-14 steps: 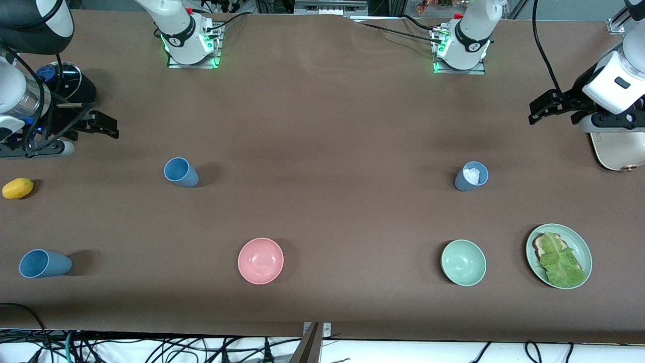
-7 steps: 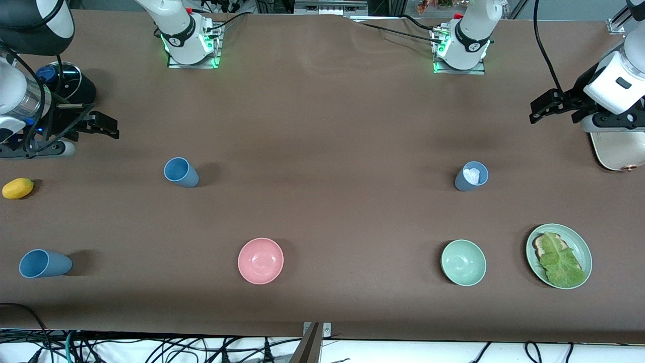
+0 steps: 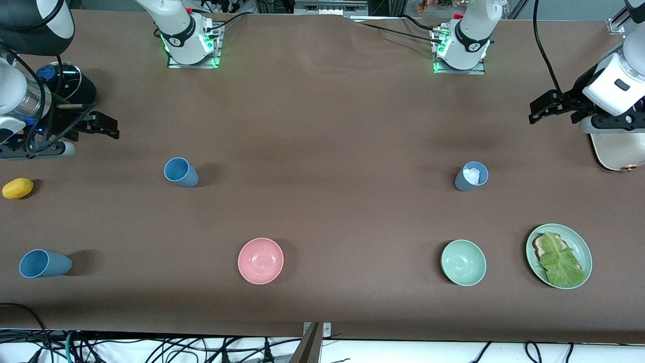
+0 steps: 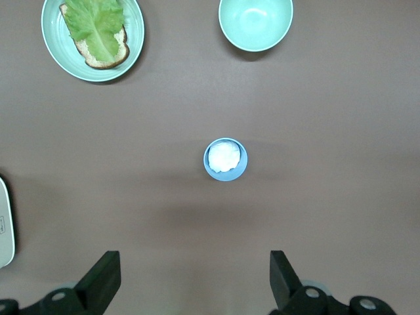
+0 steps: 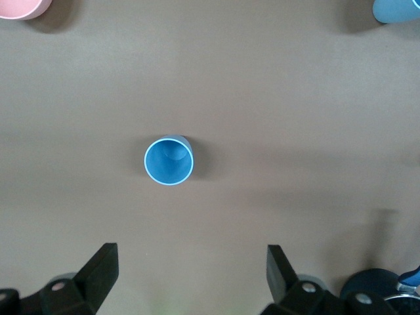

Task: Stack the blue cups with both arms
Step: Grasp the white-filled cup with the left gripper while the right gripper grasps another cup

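A sky-blue cup [image 3: 180, 172] stands upright toward the right arm's end; it also shows in the right wrist view [image 5: 168, 161]. A duller grey-blue cup [image 3: 471, 176] with crumpled white paper inside stands toward the left arm's end; it also shows in the left wrist view [image 4: 225, 159]. A third blue cup [image 3: 44, 263] stands near the front edge, and shows at the edge of the right wrist view [image 5: 397, 10]. My right gripper [image 3: 112, 130] [image 5: 190, 269] hangs open and empty over the table. My left gripper [image 3: 535, 113] [image 4: 193, 275] hangs open and empty over the table.
A pink bowl [image 3: 260, 260], a mint-green bowl [image 3: 463, 262] and a green plate [image 3: 579, 247] with toast and lettuce sit nearer the front camera. A lemon [image 3: 17, 188] and a black device [image 3: 65, 85] are at the right arm's end. A white appliance [image 3: 617, 151] is at the left arm's end.
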You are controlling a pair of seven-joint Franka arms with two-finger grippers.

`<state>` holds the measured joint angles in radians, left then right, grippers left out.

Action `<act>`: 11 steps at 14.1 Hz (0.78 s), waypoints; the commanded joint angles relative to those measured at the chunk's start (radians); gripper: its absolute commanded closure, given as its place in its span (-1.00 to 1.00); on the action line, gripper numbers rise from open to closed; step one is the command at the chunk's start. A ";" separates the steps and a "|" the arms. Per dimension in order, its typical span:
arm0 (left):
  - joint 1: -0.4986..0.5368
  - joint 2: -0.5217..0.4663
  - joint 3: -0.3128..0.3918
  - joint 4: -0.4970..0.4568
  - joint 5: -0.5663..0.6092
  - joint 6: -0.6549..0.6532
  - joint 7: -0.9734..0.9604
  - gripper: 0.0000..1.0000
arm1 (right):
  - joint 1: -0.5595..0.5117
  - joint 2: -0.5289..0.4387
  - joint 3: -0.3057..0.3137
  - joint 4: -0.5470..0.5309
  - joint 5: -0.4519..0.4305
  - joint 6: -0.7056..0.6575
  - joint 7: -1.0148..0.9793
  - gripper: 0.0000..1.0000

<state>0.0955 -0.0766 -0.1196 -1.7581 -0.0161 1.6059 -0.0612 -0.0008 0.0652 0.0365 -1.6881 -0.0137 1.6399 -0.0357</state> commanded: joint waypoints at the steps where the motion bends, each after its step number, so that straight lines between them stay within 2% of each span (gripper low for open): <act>1: 0.001 0.029 -0.002 0.006 0.018 -0.007 -0.011 -1.00 | -0.013 -0.005 0.006 0.001 0.015 -0.006 0.007 -1.00; 5: -0.003 0.057 -0.002 0.006 0.016 -0.007 0.001 -1.00 | -0.013 -0.004 0.006 0.001 0.015 -0.008 0.007 -1.00; 9: -0.020 0.147 -0.005 0.008 0.005 0.003 0.003 -1.00 | -0.013 -0.004 0.006 0.001 0.015 -0.008 0.007 -1.00; 11: -0.020 0.207 -0.005 0.005 0.004 0.067 0.009 -1.00 | -0.013 -0.004 0.006 0.001 0.015 -0.008 0.007 -1.00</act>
<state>0.0795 0.0675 -0.1249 -1.7618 -0.0161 1.6248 -0.0626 -0.0018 0.0655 0.0364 -1.6880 -0.0137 1.6399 -0.0357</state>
